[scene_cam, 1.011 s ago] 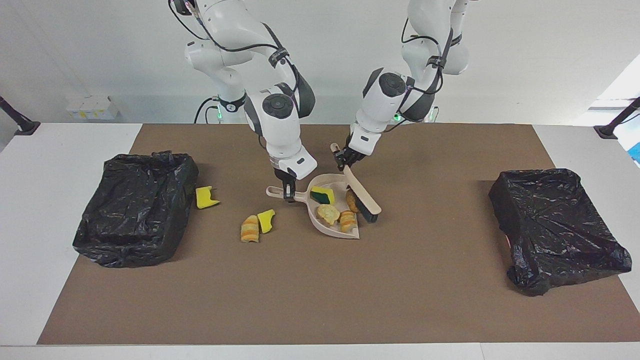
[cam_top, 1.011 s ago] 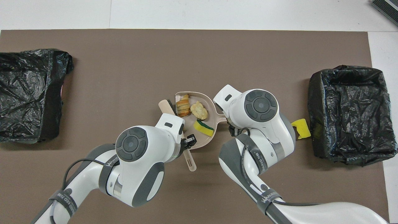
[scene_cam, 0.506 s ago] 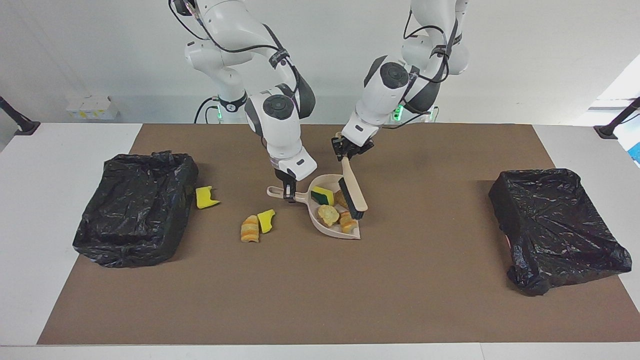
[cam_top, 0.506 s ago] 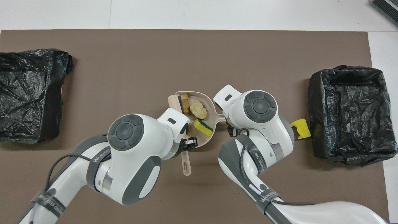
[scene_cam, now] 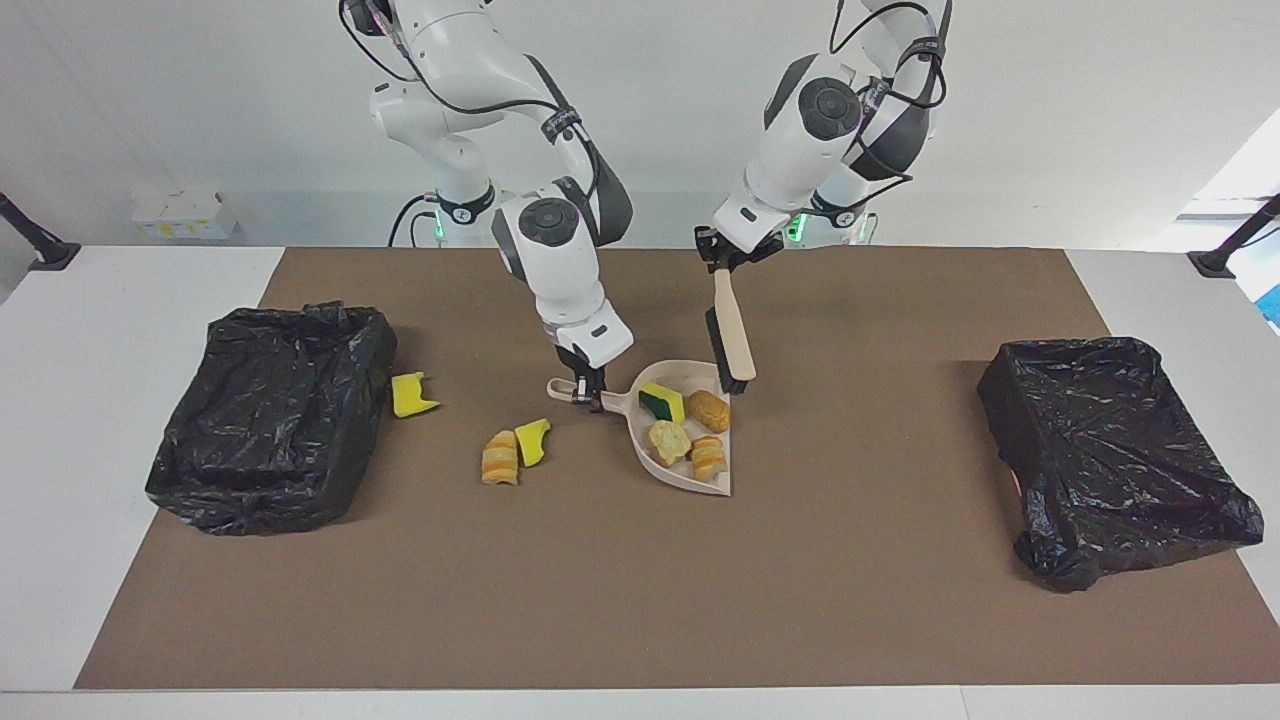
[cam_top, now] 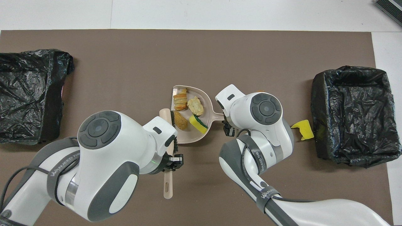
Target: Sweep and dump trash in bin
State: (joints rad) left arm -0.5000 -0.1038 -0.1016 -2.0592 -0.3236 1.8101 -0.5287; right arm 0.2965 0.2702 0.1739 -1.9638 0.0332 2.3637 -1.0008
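Trash (scene_cam: 686, 430) in dustpan (scene_cam: 722, 478), R hand (scene_cam: 587, 392) gripping handle

Mat (scene_cam: 640, 600) open btwn bins; dustpan (scene_cam: 690, 470), brush (scene_cam: 730, 340), scraps (scene_cam: 515, 450) crowd centre.

Beige dustpan (scene_cam: 690, 470), beige brush (scene_cam: 735, 340), yellow-green and tan-orange trash (scene_cam: 685, 430), black bins (scene_cam: 270, 420)

Robot lab — two white arms (scene_cam: 560, 240), bare white walls, brown mat (scene_cam: 800, 600).
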